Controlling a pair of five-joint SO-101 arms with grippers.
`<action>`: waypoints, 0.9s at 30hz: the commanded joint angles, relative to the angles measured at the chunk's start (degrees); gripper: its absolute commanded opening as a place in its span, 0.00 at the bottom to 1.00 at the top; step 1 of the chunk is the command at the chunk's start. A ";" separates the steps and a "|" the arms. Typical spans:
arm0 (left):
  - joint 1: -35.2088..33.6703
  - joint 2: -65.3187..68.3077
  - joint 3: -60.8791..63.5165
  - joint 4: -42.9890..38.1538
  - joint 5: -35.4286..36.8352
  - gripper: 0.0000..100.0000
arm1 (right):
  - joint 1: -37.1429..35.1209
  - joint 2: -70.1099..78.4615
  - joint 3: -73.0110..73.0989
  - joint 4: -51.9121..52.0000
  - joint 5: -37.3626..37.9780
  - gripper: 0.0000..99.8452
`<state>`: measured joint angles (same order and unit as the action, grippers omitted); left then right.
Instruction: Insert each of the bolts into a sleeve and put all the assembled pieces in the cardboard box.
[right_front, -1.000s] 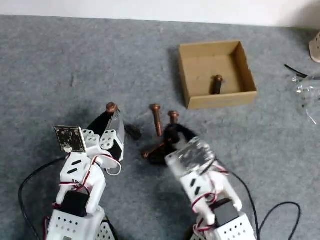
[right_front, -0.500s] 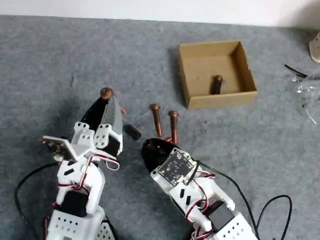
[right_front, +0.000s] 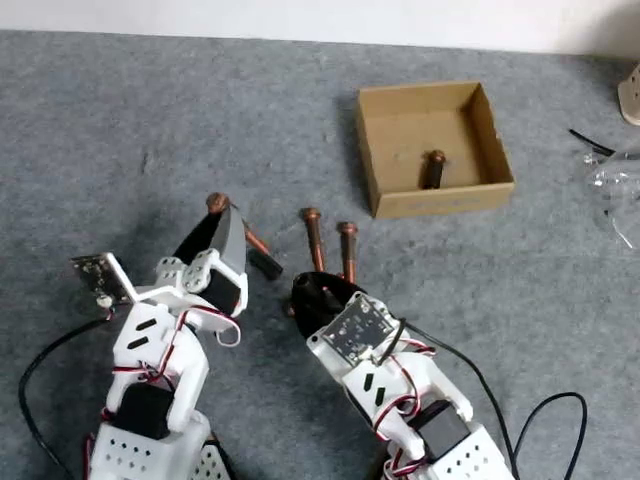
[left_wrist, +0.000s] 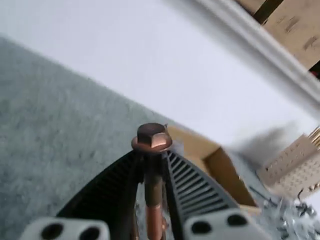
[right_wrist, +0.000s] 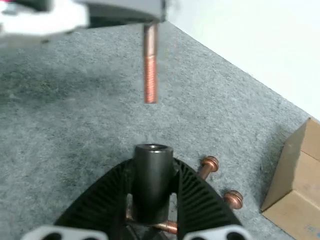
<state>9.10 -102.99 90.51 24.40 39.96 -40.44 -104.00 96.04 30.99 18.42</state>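
A copper-coloured held bolt (left_wrist: 153, 182) with a flanged hex head is pinched between the ribbed black fingers of the left gripper (left_wrist: 151, 156). Its head sits just past the fingertips, and its shank runs down between the jaws and out below them. In the right wrist view its threaded end hangs ahead of and above the right gripper (right_wrist: 152, 165). That gripper is clamped on a dark, hollow, cylindrical sleeve (right_wrist: 152, 182) whose open mouth faces the bolt's tip. The two are apart, not yet mated.

Just beyond the right gripper a loose bolt (right_front: 313, 238) and a second loose bolt (right_front: 347, 245) lie side by side on the grey carpet (right_front: 150, 120). A third bolt (right_wrist: 165, 227) lies under its fingers. A spare sleeve (right_front: 264, 263) lies between the grippers, near the held bolt's shank. Farther beyond the right gripper sits the cardboard box (right_front: 440, 202), with an assembled piece (right_front: 434, 168) inside.
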 joint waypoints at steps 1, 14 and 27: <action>2.86 -1.01 -4.18 1.41 0.18 0.01 | 1.63 -1.10 6.29 0.04 -0.26 0.00; 10.15 -1.01 -3.47 -3.69 0.18 0.01 | -1.36 -0.57 6.55 0.40 -0.26 0.00; 10.86 -1.01 -5.05 -3.78 0.26 0.01 | -1.19 -0.66 6.55 0.40 -0.26 0.00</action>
<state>18.95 -102.99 89.54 22.29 39.96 -41.14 -104.00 96.04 31.25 18.42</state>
